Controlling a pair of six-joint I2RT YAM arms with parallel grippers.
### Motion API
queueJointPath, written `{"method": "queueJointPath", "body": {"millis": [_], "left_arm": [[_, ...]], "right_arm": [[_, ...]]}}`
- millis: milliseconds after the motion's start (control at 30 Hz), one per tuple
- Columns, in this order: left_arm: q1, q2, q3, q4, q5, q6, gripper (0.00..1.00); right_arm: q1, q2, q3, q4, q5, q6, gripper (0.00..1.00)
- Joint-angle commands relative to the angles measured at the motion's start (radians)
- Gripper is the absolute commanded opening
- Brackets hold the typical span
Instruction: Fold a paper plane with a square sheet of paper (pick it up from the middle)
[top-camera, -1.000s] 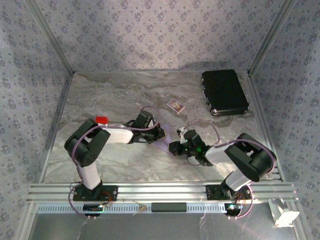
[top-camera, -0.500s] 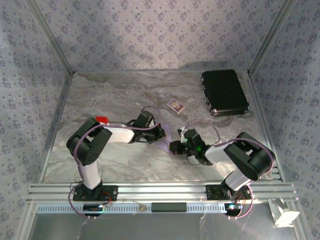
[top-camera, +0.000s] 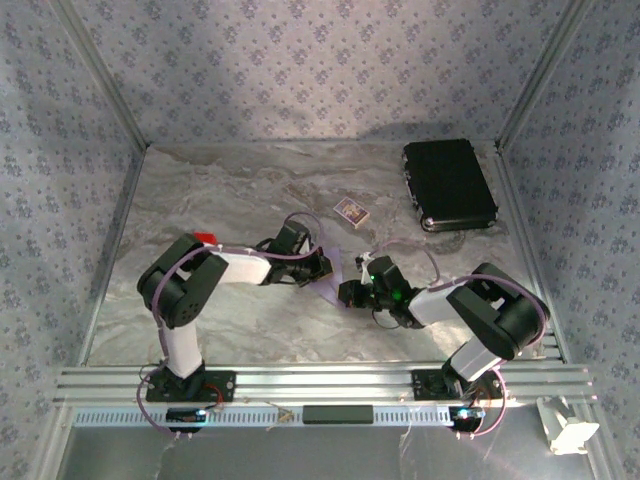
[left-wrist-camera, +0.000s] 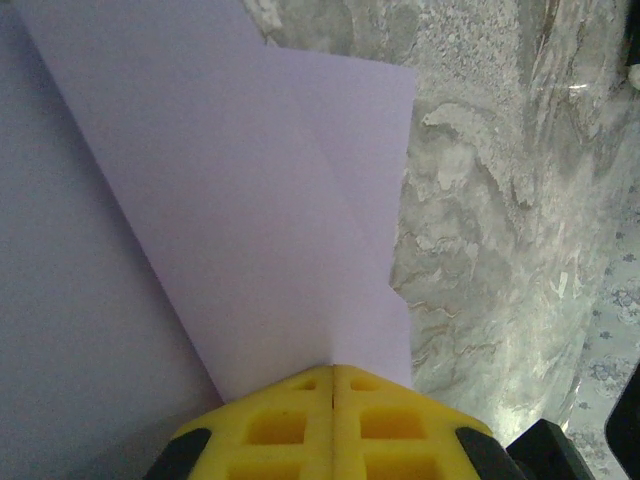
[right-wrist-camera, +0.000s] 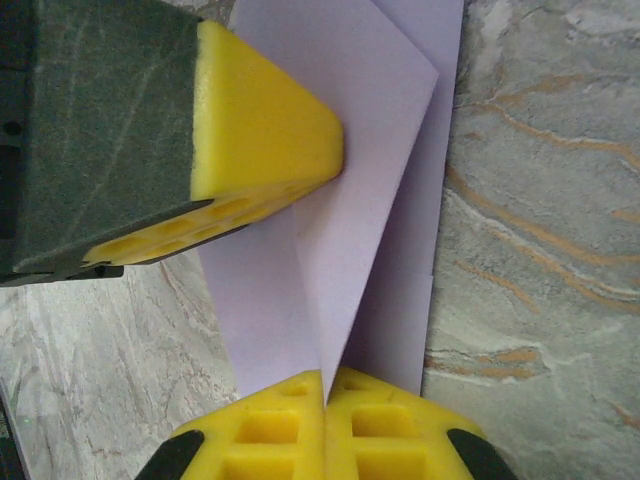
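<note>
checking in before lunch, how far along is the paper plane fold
Done: the lilac paper already has overlapping diagonal folds. In hand: left gripper and right gripper are both shut on it. Remaining: it is not yet a slim dart; more folding needed.

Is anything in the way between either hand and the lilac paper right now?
Nothing visible is. The left hand is shut directly on the folded lilac paper, and the right hand is shut on another edge of it, pads against the sheet.
</note>
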Motion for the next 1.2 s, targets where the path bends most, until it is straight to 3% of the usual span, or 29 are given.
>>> {"method": "queueJointPath", "body": {"millis": [0,300,700,1167], "left_arm": [[-0.005,0.02,0.03,-0.014,0.012,0.023,0.0],[-0.005,0.04,0.039,-0.068,0.006,0.046,0.0],[-0.005,0.054,0.025,-0.075,0.004,0.056,0.0],[-0.004,0.057,0.024,-0.069,0.005,0.052,0.0]], "right_arm": [[0.004,0.05,0.007,-0.112,-0.008,0.013,0.06],[0.0,0.048,0.016,-0.128,-0.021,0.016,0.08],[-0.005,-0.065,0.062,-0.27,-0.082,0.015,0.19],[-0.013,-0.062,0.057,-0.341,-0.11,-0.001,0.12]]}}
